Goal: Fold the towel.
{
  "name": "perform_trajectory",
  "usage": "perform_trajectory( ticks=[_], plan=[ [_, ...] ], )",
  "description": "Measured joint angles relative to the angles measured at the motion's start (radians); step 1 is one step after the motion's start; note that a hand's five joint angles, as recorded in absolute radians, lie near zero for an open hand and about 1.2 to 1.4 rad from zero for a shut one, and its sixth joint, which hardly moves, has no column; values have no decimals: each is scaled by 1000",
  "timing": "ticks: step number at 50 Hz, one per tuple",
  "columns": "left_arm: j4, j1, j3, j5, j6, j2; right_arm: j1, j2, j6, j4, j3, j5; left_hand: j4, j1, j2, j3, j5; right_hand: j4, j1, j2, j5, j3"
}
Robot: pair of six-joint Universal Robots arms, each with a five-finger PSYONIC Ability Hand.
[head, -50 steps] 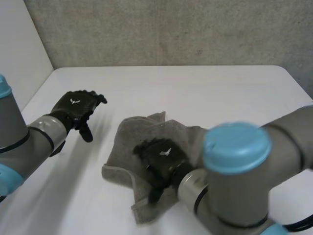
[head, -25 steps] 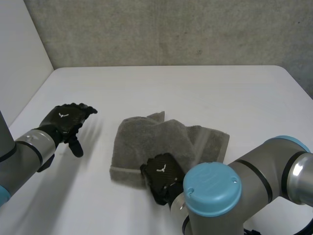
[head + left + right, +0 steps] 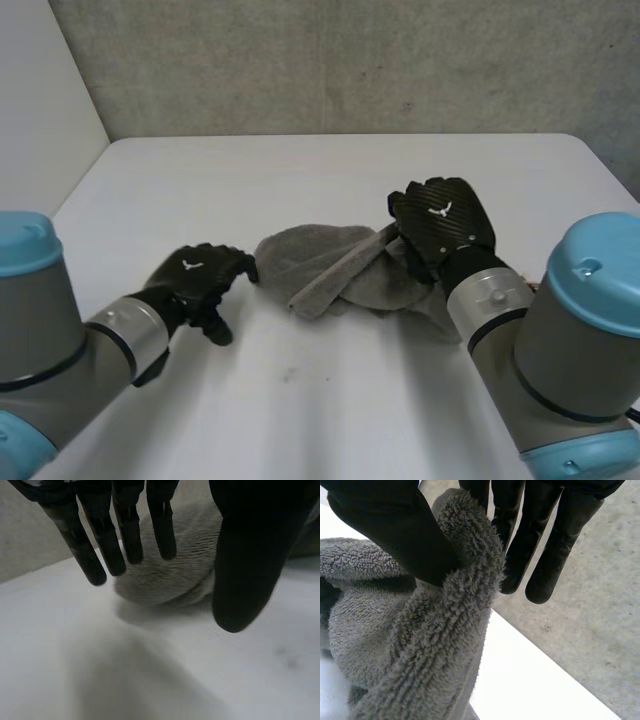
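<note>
Right hand pinches an edge of the grey towel between thumb and fingers, above the white surface. Left hand open, fingers straight, towel's rounded fold at its fingertips.

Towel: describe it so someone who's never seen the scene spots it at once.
On the white table, look near the middle. The towel is a grey, fluffy, crumpled heap between the open left hand and the right hand, which pinches one edge. Nothing else on the table is cloth.
</note>
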Motion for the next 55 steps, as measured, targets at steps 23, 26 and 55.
perform_trajectory(
  ticks=[23, 26, 55],
  plan=[
    [156, -197, 287, -110, -272, -371, -11, -96, 22, 11, 35, -3, 106, 99, 105, 106, 110, 0, 3, 0, 3, 7],
    [156, -203, 352, -140, -269, -420, -14, -105, 22, 12, 37, -3, 147, 145, 147, 147, 149, 0, 3, 0, 3, 7],
    [127, -160, 397, -213, -183, -22, -189, -121, -43, 151, -71, -106, 703, 643, 694, 699, 681, 4, 13, 0, 16, 7]
  ],
)
